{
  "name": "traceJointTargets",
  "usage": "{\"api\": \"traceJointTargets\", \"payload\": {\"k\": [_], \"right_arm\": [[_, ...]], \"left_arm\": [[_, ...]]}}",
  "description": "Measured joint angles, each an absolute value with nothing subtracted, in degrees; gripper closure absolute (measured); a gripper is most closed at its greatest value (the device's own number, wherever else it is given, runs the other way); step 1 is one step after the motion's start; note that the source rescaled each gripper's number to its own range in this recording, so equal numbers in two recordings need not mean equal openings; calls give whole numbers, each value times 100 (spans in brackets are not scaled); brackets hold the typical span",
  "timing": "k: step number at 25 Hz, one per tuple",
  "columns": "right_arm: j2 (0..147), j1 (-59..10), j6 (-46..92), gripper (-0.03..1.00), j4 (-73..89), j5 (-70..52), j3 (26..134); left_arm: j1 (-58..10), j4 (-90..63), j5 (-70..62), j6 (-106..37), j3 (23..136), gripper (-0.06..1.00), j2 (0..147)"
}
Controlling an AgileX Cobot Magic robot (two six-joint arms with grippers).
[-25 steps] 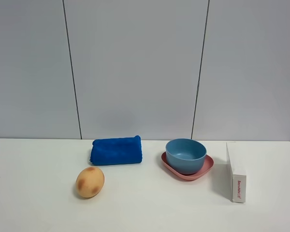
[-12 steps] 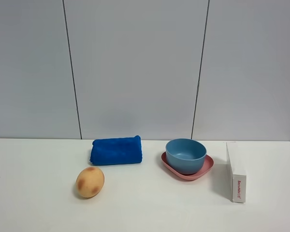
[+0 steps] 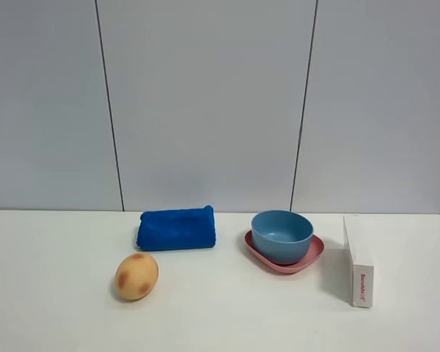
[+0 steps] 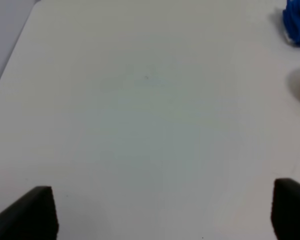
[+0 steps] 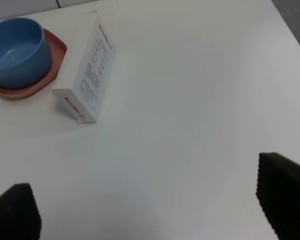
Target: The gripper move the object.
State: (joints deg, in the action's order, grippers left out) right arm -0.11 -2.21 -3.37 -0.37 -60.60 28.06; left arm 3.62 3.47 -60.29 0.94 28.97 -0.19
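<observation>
Item 1: round light-blue plastic bowl [image 3: 281, 235], smooth matte sides, upright, seated in a shallow pink plate [image 3: 313, 255]. Both stand on the white tabletop [image 3: 227, 315], right of centre in the high view. The right wrist view shows the same bowl [image 5: 16, 51] in the plate [image 5: 54, 59], with nothing inside it.

Item 2: dark-blue folded towel [image 3: 177, 228], lying flat near the back of the table, left of the bowl and apart from it. A corner of it [image 4: 296, 23] shows in the left wrist view.

Item 3: tan egg-shaped object with brown blotches [image 3: 136, 276], in front of the towel, not touching it.

Item 4: long white carton with red lettering [image 3: 358, 260], standing on a narrow side, just right of the plate; also seen in the right wrist view [image 5: 85, 74], close beside the plate.

Item 5: left gripper [image 4: 162, 212], black, two-fingered. Fingers spread wide, nothing between them, over bare table.

Item 6: right gripper [image 5: 150, 210], black, two-fingered. Fingers likewise wide apart, holding nothing, well apart from the carton and bowl.

Neither gripper appears in the high view.
</observation>
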Motion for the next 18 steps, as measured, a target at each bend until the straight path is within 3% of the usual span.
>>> {"api": "traceJointTargets", "payload": {"k": [18], "right_arm": [[-11, -221, -337, -3, -37, -6060, 2806]], "left_arm": [[362, 347, -6029, 86, 2897, -3, -19]]}}
